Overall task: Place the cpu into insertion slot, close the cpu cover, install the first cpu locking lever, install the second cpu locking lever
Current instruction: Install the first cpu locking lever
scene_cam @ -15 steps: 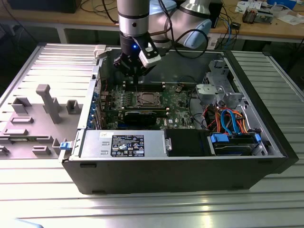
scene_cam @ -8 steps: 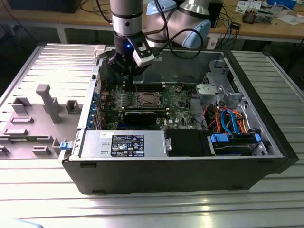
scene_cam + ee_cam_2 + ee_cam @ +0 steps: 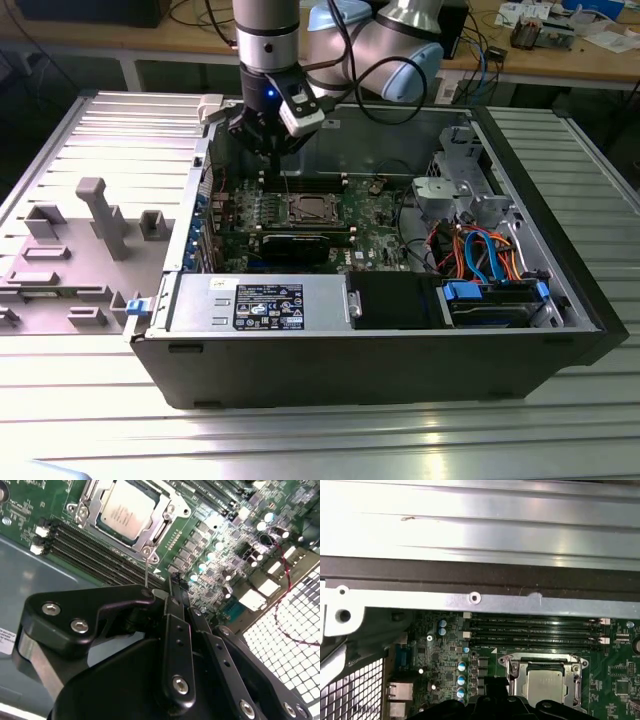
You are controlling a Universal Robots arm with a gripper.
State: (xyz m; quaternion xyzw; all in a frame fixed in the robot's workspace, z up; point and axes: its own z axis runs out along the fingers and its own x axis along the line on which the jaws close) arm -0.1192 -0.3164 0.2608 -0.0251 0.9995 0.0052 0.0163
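Lever steps in hand, we judge: the cpu (image 3: 125, 510) sits in its socket and the cpu cover (image 3: 159, 526) lies flat around it. The gripper (image 3: 173, 582) hangs over the memory slots (image 3: 90, 545), jaws drawn together and empty. A thin lever wire (image 3: 145, 572) stands close by; hooking it calls for fine alignment.

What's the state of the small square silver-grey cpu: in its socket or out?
In. The small square silver-grey cpu sits inside the brownish-silver metal cover frame on the green board, in both wrist views.

Exterior view looks down on the whole case (image 3: 350, 370) from afar — both wrist views hover close, sharing the cpu (image 3: 125, 510) (image 3: 545, 685).
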